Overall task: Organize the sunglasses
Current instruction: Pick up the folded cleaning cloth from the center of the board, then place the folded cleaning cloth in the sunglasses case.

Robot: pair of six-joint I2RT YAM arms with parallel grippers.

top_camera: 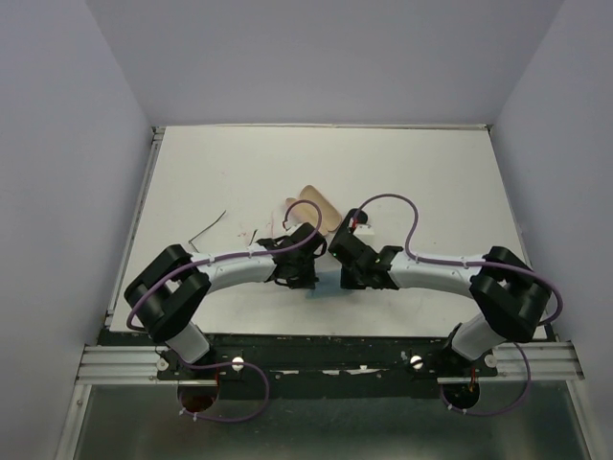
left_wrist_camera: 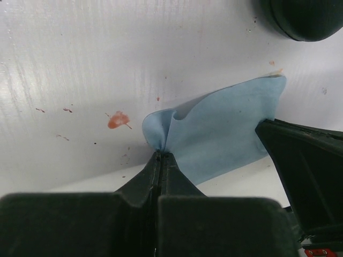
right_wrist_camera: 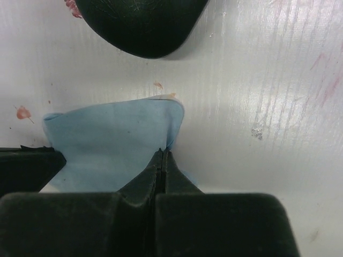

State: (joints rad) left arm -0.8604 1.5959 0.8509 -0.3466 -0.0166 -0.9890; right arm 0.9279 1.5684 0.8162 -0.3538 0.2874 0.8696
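Note:
The sunglasses are partly in view at the left, beyond my left arm. Both grippers are shut on one light-blue cloth (left_wrist_camera: 225, 134), each pinching a corner and holding it just above the white table. My left gripper (left_wrist_camera: 161, 155) grips its left corner. My right gripper (right_wrist_camera: 162, 152) grips its right edge, and the cloth (right_wrist_camera: 107, 144) spreads to its left. From above, the left gripper (top_camera: 305, 273) and the right gripper (top_camera: 345, 273) meet at the table's middle, with a sliver of cloth (top_camera: 321, 289) between them.
A black oblong case (left_wrist_camera: 305, 19) lies just beyond the cloth; it also shows in the right wrist view (right_wrist_camera: 139, 24). A pinkish-tan case (top_camera: 314, 209) lies behind the grippers. The sunglasses' thin dark arms lie to the left. Reddish stains (left_wrist_camera: 118, 120) mark the table.

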